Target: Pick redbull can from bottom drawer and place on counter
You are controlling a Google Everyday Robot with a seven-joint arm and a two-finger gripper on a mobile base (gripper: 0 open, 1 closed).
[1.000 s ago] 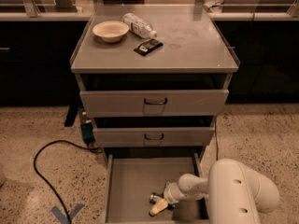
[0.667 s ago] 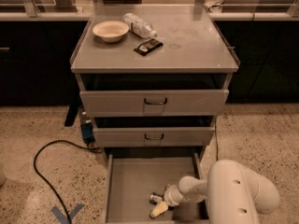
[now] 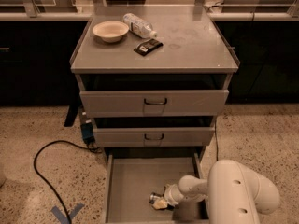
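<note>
The bottom drawer [image 3: 131,181] is pulled open at the foot of the cabinet. The redbull can [image 3: 154,198] lies in it near the front, only its silver end showing. My gripper [image 3: 161,202] reaches down into the drawer from the right, right at the can; my white arm [image 3: 233,190] fills the lower right. The counter [image 3: 187,41] is the flat grey cabinet top above.
On the counter stand a cream bowl [image 3: 110,31], a lying clear plastic bottle [image 3: 139,25] and a dark flat packet [image 3: 148,46]. Two upper drawers [image 3: 154,101] are shut. A black cable [image 3: 46,167] and a blue tape mark [image 3: 65,213] lie on the floor at left.
</note>
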